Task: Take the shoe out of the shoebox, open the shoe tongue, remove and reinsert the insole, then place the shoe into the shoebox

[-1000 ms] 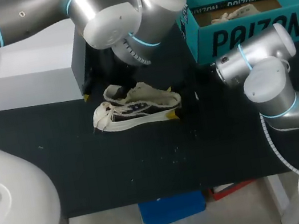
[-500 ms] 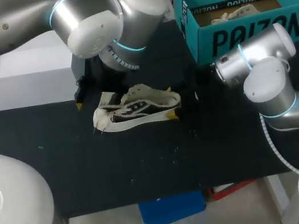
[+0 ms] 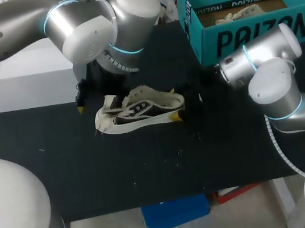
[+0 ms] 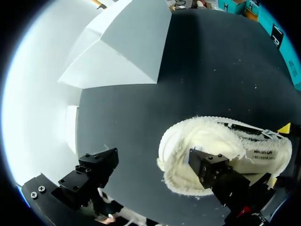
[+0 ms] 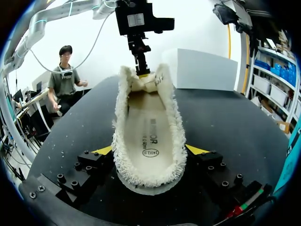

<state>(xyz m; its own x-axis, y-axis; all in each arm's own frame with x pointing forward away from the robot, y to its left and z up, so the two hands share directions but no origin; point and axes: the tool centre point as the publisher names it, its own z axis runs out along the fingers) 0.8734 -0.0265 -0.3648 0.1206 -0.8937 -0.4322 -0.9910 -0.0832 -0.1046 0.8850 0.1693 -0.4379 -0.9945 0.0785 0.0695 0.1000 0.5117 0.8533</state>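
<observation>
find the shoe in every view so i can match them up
Head view: shoe mid-table, in front of the white box.
Left wrist view: shoe by one finger of the left gripper.
Right wrist view: shoe between the fingers of the right gripper.
Shared landmark: the white box.

head: above, down | wrists: close, low (all share shoe)

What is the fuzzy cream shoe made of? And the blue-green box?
The fuzzy cream shoe looks like soft fleecy fabric: shaggy fibres stick out all along its edges. Its insole looks smoother, maybe cloth or foam. The blue-green box looks like matte cardboard, with thin flat walls.
</observation>
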